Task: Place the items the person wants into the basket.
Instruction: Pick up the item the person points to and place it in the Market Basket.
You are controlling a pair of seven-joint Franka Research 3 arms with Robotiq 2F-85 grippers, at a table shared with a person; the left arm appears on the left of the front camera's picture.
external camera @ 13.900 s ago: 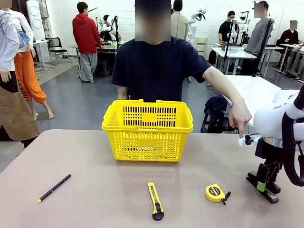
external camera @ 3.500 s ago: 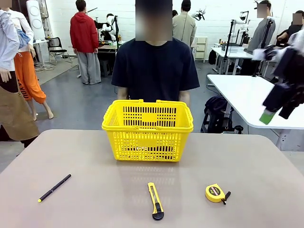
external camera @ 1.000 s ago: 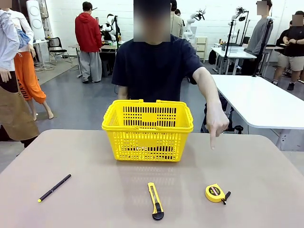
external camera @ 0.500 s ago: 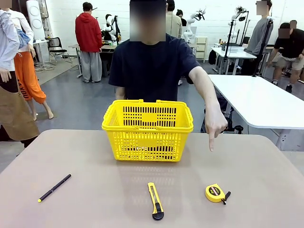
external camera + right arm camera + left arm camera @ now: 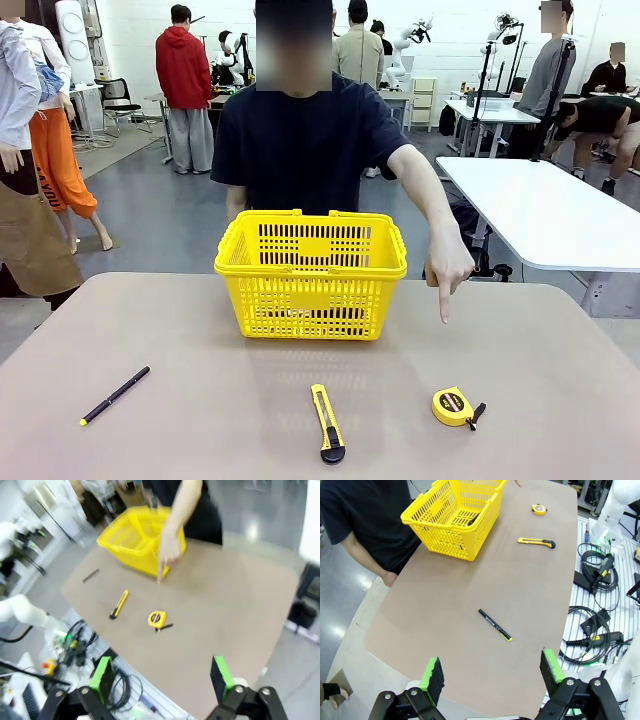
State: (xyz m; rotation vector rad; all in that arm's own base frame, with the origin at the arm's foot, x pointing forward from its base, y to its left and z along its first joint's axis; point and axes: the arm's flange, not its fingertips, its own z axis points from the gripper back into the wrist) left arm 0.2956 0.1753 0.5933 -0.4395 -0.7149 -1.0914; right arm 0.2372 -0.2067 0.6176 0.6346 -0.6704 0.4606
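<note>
The person's hand (image 5: 447,272) points toward the tape measure (image 5: 453,405), at five o'clock from the basket (image 5: 310,262), probably requesting it. The left gripper (image 5: 491,669) and right gripper (image 5: 161,675) gape wide, empty.

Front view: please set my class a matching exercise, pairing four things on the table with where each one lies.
Things:
1 pen
2 utility knife
3 tape measure
4 basket

Places:
A far middle of the table
B near right, closest to the person's pointing hand
C near left
D near middle

Pairs: 1-C; 2-D; 3-B; 4-A
</note>
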